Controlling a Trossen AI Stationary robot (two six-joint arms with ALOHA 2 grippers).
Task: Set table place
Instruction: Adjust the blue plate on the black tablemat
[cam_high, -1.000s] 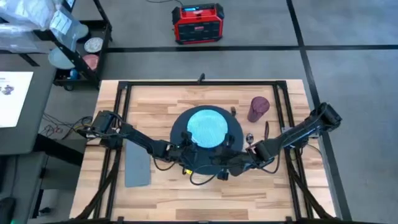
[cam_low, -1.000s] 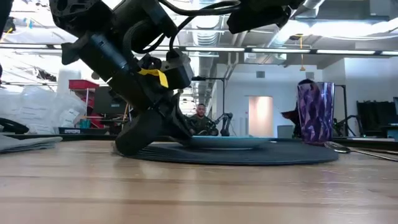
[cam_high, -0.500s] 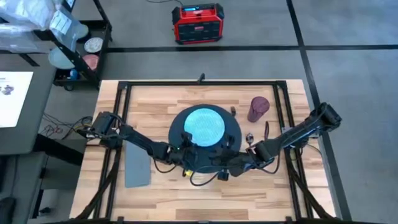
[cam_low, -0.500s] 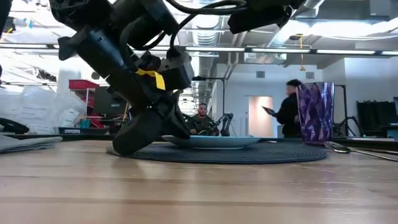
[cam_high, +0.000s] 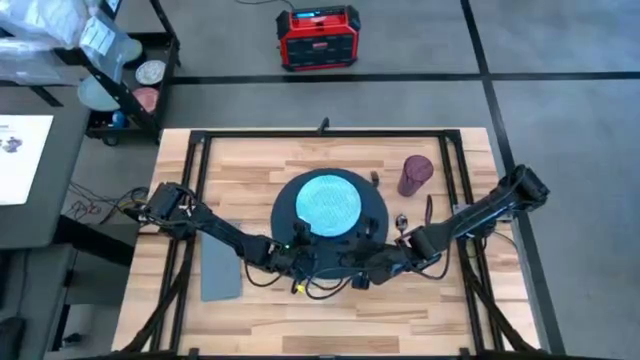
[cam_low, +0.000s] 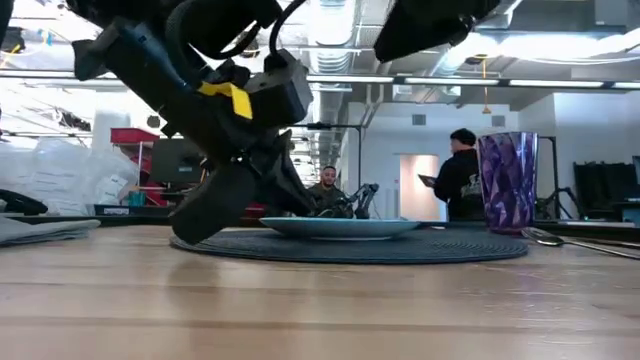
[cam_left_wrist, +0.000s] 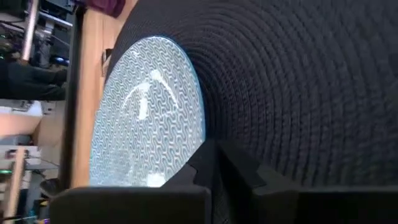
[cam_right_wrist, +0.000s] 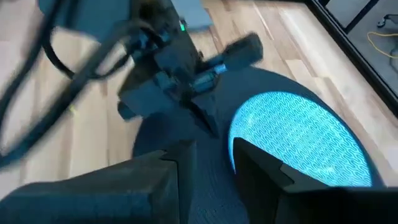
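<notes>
Woven dark grey, the round mat (cam_high: 330, 215) lies near the middle of the table (cam_high: 250, 170), and both grippers meet at its near edge; the left gripper (cam_high: 300, 258) comes in from the left side and its jaws, seen in its wrist view, are over the mat's surface inside the rim, the fingers (cam_left_wrist: 214, 168) nearly closed with no weave seen between them; the teal plate (cam_left_wrist: 146, 112) sits on the mat just ahead of those jaws, touching the mat and apart from the fingertips. The right gripper (cam_high: 352, 262) comes in from the right and rests just beside the left one; in its wrist view its fingers (cam_right_wrist: 180, 163) stand a narrow gap apart over the mat's edge, and whether they actually pinch the mat I cannot tell; the plate lies just beyond and to one side of that gap. In the low view the left gripper (cam_low: 215, 205) tilts down onto the mat's (cam_low: 400, 246) edge, with the plate (cam_low: 340, 226) flat behind it.

Well away from both sets of jaws, the purple cup (cam_high: 415, 174) stands upright on bare wood past the mat's right side; a spoon (cam_high: 401, 221) lies near it, close to the right arm; the grey napkin (cam_high: 221, 267) lies flat on the wood under the left arm, well behind its jaws. A person (cam_low: 460, 186) stands in the room beyond the table.
</notes>
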